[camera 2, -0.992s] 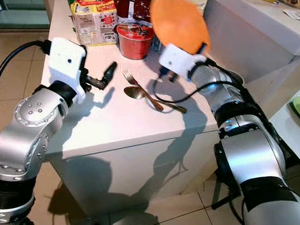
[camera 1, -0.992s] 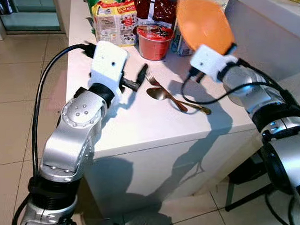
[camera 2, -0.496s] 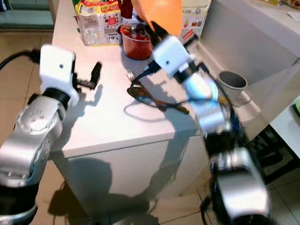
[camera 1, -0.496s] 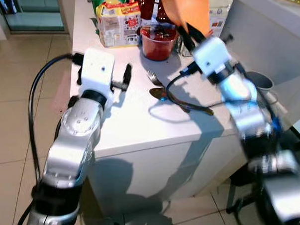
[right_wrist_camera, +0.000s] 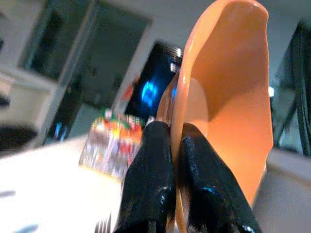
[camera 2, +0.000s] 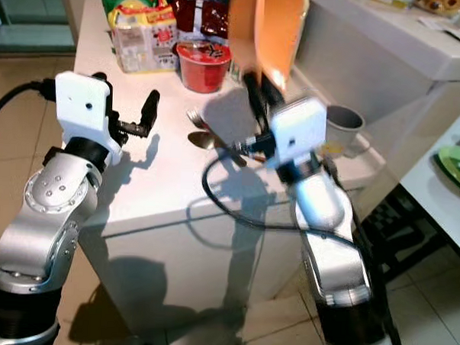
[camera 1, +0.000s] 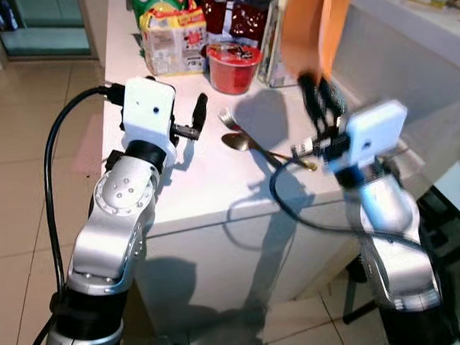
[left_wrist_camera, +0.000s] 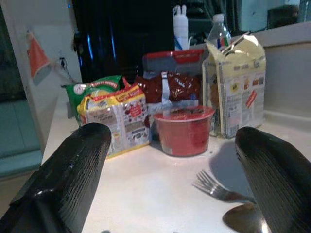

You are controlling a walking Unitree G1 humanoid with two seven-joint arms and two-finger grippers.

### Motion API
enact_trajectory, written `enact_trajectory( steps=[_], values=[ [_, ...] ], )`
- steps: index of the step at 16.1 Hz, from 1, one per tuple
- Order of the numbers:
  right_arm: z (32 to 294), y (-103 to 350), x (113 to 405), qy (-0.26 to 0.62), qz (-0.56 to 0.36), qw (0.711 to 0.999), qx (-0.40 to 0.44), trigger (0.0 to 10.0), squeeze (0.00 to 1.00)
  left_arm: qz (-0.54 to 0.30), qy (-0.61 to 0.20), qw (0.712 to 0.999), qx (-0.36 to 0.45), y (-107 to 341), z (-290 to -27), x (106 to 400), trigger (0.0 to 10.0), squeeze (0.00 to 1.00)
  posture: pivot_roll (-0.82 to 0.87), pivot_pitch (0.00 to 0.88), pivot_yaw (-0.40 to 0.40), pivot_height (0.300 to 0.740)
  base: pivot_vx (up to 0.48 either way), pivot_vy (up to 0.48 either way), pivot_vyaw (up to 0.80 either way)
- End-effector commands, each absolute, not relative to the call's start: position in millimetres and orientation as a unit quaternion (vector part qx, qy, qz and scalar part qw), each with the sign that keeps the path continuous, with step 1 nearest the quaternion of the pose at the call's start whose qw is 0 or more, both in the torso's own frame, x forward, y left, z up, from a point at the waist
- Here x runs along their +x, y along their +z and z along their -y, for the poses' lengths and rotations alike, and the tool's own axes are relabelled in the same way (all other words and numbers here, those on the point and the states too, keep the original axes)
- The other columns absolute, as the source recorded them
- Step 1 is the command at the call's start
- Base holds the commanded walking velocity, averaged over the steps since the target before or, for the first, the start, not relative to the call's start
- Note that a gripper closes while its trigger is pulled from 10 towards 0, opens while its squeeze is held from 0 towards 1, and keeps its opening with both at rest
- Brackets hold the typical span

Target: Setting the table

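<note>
Orange bowl edge-on, rim pinched by right tool.

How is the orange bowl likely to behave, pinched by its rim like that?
The orange bowl looks like thin, light plastic, so probably easy to carry. The right gripper clamps just one rim edge, so it may swivel or slip. Held on edge above the table, it would likely survive a drop.
</note>
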State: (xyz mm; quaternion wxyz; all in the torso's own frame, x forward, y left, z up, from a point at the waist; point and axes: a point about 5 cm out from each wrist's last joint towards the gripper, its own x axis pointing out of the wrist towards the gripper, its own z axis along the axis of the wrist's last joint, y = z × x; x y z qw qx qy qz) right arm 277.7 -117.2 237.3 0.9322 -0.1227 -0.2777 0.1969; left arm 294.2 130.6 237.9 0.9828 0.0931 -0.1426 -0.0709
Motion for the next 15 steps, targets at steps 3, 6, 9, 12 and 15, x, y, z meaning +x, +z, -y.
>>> enact_trajectory(
  steps=[3, 6, 9, 12, 15],
  values=[
    [118, 231, 271, 0.205, 0.263, 0.932, -0.143, 10.0, 0.0, 0.138, -0.07, 0.984, 0.092, 231, -136, 298, 10.0, 0.0, 0.05, 0.0, -0.065, 0.74, 0.0, -0.233, 0.0],
    [127, 226, 261, 0.173, 0.296, 0.926, -0.157, 10.0, 0.0, 0.148, -0.084, 0.981, 0.093, 229, -138, 294, 10.0, 0.0, 0.06, 0.0, -0.07, 0.74, 0.0, -0.402, 0.0],
    [125, 217, 252, 0.179, 0.296, 0.925, -0.155, 10.0, 0.0, 0.153, -0.097, 0.979, 0.095, 225, -139, 292, 10.0, 0.0, 0.05, 0.0, -0.067, 0.74, 0.0, -0.404, 0.0],
    [120, 211, 247, 0.203, 0.295, 0.921, -0.153, 10.0, 0.0, 0.154, -0.101, 0.978, 0.096, 223, -138, 291, 10.0, 0.0, 0.05, 0.0, -0.067, 0.74, 0.0, -0.406, 0.0],
    [115, 207, 243, 0.242, 0.286, 0.916, -0.14, 10.0, 0.0, 0.156, -0.1, 0.978, 0.096, 223, -139, 290, 10.0, 0.0, 0.05, 0.0, -0.067, 0.74, 0.0, -0.405, 0.0]
  ],
)
